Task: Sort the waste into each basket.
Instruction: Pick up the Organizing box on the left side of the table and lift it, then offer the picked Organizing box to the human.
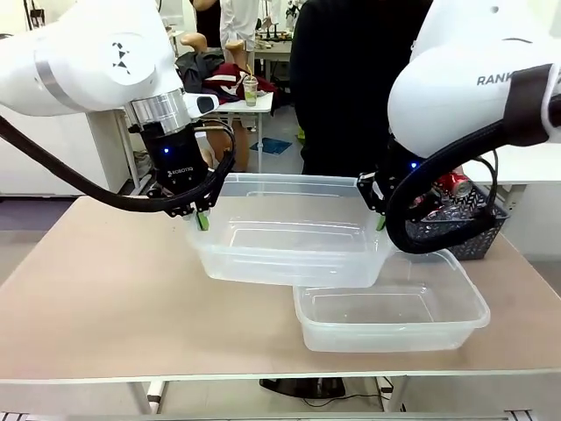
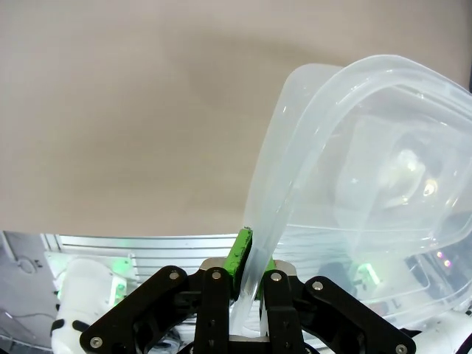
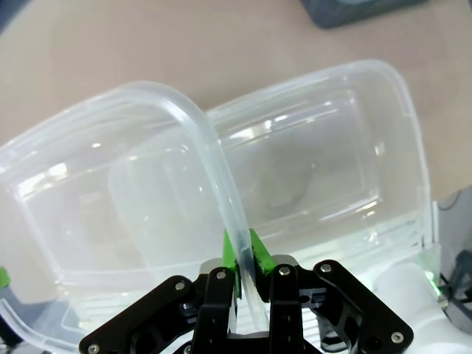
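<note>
The left gripper (image 1: 203, 217) and right gripper (image 1: 380, 219) each pinch an end rim of the upper tub (image 1: 289, 250). It hangs partly over a second tub (image 1: 394, 335) resting on the counter (image 1: 105, 289).

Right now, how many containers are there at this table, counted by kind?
Clear plastic tubs: 2 (held tub, pinched at its rim by the left tool and right tool; lower tub on the table)
Dark lattice basket: 1
Total: 3
</note>
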`<state>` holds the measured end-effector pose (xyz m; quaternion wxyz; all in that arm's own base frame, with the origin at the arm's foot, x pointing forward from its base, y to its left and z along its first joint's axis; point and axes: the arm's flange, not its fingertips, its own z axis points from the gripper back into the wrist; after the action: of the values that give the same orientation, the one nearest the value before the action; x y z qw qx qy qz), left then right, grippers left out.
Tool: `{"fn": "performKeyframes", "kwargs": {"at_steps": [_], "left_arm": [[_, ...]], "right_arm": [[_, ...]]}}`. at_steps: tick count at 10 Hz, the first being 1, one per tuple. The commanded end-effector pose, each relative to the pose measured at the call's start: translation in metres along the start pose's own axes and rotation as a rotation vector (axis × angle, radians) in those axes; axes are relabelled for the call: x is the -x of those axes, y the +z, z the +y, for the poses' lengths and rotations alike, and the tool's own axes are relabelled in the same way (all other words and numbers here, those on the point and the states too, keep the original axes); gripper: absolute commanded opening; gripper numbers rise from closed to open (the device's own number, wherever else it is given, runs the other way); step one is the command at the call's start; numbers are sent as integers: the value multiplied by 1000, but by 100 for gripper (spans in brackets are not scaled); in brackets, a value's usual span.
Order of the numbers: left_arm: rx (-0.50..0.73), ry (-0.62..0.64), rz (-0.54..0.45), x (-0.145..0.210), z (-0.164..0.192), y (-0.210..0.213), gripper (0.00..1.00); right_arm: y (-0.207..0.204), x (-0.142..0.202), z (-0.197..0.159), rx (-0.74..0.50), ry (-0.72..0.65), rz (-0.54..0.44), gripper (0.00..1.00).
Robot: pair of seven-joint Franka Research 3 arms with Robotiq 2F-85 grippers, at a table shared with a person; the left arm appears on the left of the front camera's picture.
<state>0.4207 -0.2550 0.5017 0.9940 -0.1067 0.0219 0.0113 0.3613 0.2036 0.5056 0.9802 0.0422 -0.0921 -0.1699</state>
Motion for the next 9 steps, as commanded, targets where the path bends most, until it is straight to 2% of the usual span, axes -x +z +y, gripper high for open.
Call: {"fn": "performKeyframes", "kwargs": {"at_steps": [1, 9], "left_arm": [[11, 11, 11, 3, -1, 1, 6], [11, 11, 11, 3, -1, 1, 6]], "right_arm": [[5, -1, -4, -3, 2, -11, 6], [5, -1, -4, -3, 2, -11, 6]]}}
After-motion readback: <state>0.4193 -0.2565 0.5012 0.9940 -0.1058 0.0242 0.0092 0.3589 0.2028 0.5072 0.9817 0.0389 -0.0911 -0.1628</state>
